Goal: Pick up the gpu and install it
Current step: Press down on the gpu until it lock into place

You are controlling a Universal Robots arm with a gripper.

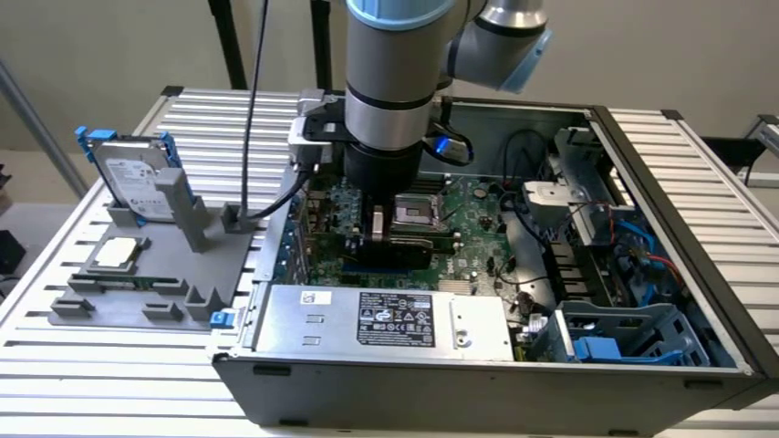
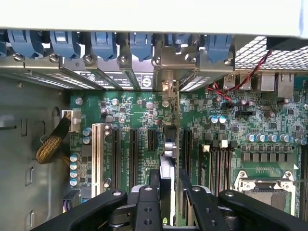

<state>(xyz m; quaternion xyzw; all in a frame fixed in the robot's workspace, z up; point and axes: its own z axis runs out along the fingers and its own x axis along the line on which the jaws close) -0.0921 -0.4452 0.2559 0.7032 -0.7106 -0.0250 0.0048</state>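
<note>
I have the hand (image 2: 166,202) clamped on the gpu (image 2: 167,168), holding it edge-down over the motherboard (image 2: 269,130) so its bracket meets the rear slots.

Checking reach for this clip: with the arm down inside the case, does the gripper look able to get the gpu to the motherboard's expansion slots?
Probably yes. The gripper holds the gpu edge-on, just above the motherboard, in line with the black expansion slots, with nothing visible between card and board.
</note>
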